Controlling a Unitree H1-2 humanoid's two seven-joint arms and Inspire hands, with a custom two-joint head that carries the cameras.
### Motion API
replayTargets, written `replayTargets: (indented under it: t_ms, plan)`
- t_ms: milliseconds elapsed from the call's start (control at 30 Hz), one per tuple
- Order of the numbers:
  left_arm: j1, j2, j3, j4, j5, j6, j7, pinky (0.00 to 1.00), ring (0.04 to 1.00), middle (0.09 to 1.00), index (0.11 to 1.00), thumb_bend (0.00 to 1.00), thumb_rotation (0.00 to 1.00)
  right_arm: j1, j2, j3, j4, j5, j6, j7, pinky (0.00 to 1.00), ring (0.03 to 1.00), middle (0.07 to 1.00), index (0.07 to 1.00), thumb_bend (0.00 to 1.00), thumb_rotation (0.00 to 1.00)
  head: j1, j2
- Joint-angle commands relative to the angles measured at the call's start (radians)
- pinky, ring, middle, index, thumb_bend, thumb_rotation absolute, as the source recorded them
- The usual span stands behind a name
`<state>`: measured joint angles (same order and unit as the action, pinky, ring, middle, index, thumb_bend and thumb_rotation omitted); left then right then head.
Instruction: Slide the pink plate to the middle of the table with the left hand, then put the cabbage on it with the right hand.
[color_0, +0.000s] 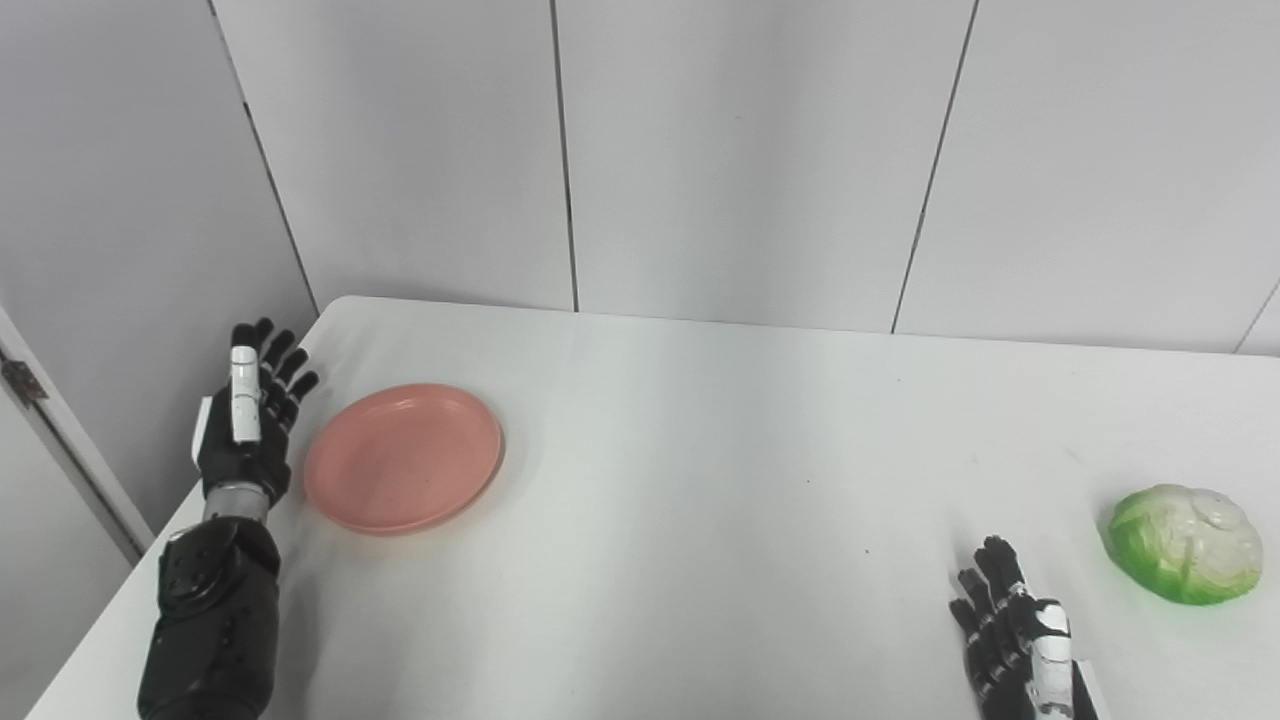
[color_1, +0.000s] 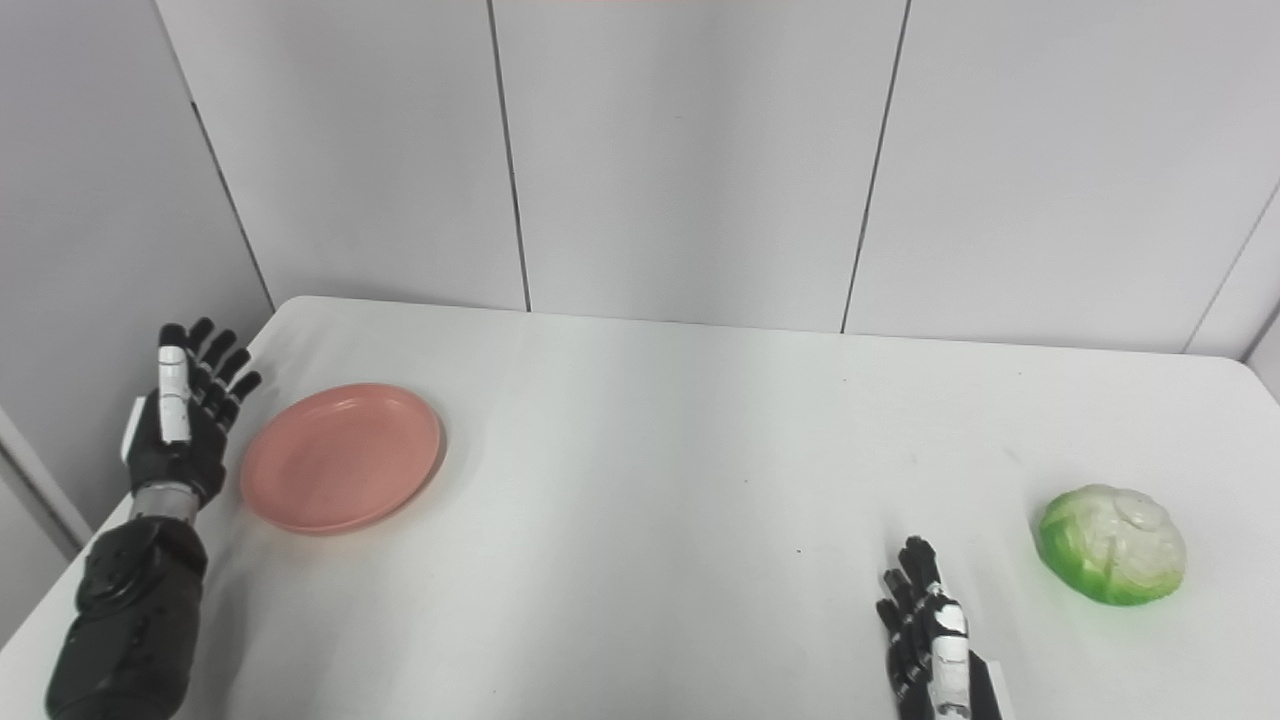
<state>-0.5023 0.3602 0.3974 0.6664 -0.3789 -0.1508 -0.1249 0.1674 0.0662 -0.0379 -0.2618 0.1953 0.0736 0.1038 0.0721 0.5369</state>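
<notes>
The pink plate (color_0: 403, 457) is lying just right of the open, empty left robot hand (color_0: 247, 425). Being light, stiff and likely slippery, it is best pushed at its near rim. The soft-looking cabbage (color_0: 1185, 543) is sitting beside the open, empty right robot hand (color_0: 1020, 640).

Pink plate (color_0: 403, 458), green-white cabbage (color_0: 1185, 543), white table (color_0: 700, 480), black hands.
</notes>
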Motion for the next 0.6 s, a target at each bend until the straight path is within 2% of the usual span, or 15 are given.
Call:
replayTargets:
  t_ms: [0, 67, 233, 567]
  plan:
    - [-0.052, 0.024, -0.002, 0.019, -0.007, -0.053, -0.024, 0.9, 0.92, 0.901, 0.909, 0.97, 0.83, 0.134, -0.018, 0.006, -0.037, 0.006, 0.02, 0.002, 1.0, 0.99, 1.0, 0.963, 0.8, 1.0, 0.0, 0.001]
    - [-0.052, 0.023, -0.006, 0.04, -0.004, -0.064, -0.03, 0.9, 0.92, 0.9, 0.911, 0.97, 0.83, 0.135, -0.016, 0.007, -0.039, 0.007, 0.021, 0.001, 1.0, 0.988, 0.998, 0.959, 0.8, 1.0, -0.002, 0.003]
    - [-0.042, 0.02, -0.019, 0.079, 0.006, -0.081, -0.032, 0.88, 0.928, 0.917, 0.93, 0.88, 0.84, 0.136, -0.01, 0.009, -0.043, 0.001, 0.026, -0.006, 1.0, 0.99, 0.998, 0.958, 0.79, 1.0, -0.006, 0.004]
    - [-0.05, 0.013, -0.034, 0.139, 0.014, -0.104, -0.003, 0.89, 0.922, 0.906, 0.94, 0.88, 0.8, 0.135, -0.01, 0.012, -0.044, -0.006, 0.028, -0.011, 1.0, 0.979, 0.991, 0.948, 0.8, 1.0, -0.009, 0.01]
